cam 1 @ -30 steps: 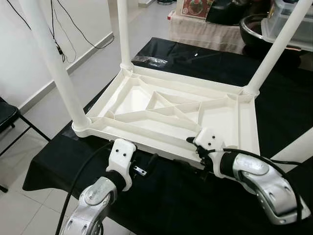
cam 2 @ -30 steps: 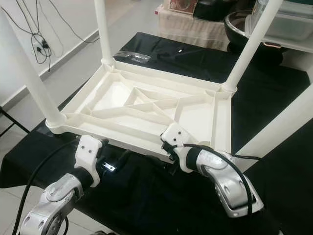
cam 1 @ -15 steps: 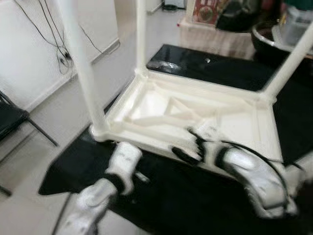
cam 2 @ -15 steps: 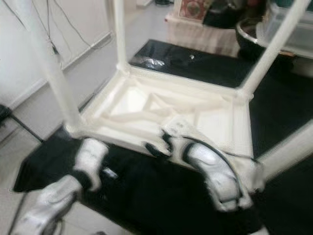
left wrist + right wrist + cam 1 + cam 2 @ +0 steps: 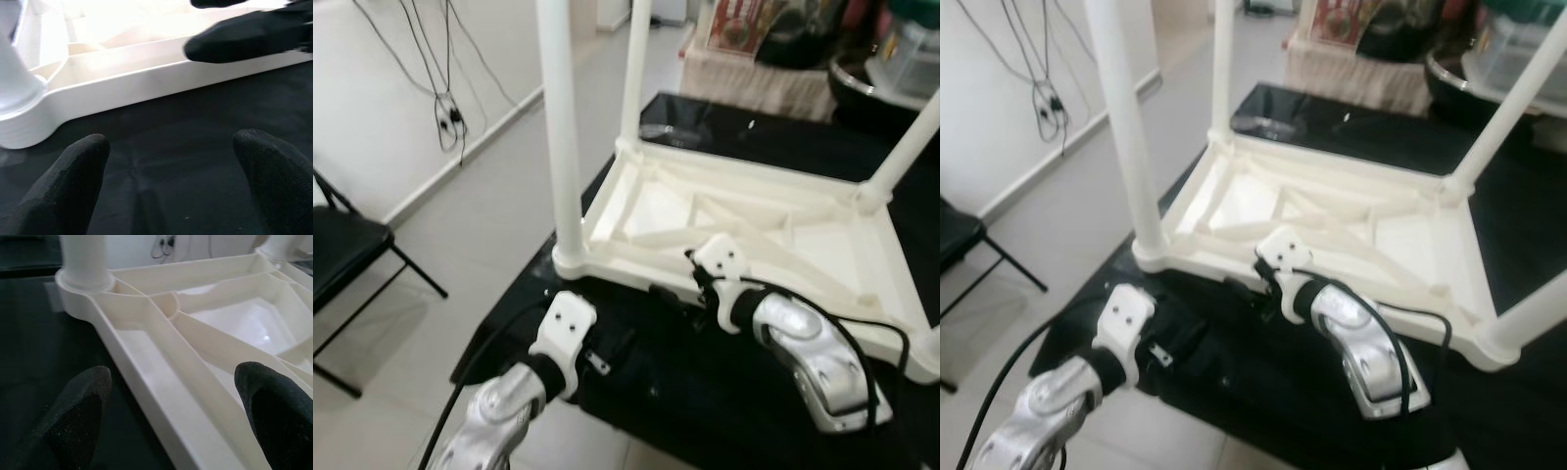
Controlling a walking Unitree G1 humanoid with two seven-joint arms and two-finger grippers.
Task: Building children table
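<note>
You are looking down at a pale tiled floor [image 5: 460, 264] beside a white wall [image 5: 372, 108] with black cables [image 5: 445, 108] hanging down it, and a black folding chair [image 5: 342, 259] standing at your left. In front of you a bench [image 5: 705, 382] covered with a black cloth reaches away toward a cluttered far end — a cloth-covered stand [image 5: 754, 83] bearing a red box, a dark bowl [image 5: 876, 88] and a clear plastic tub [image 5: 1518, 59].

The children's table [image 5: 744, 230] lies upside down on the black cloth, its ribbed white underside facing up. White legs [image 5: 558, 127] stand upright from its corners; the nearest left corner sits close to the bench's left edge.

Your right gripper [image 5: 171, 421] is at the near long rim of the tabletop, the jaws spread wide and empty, one finger on the cloth side of the rim and the other over the ribbed inside. In the head views the arm's white wrist block sits just above that rim.

Your left gripper [image 5: 171, 176] rests low over the black cloth just short of the same rim, near the left corner leg socket — jaws also spread apart, holding nothing. From its wrist camera a black finger of the other gripper shows against the white rim ahead.
</note>
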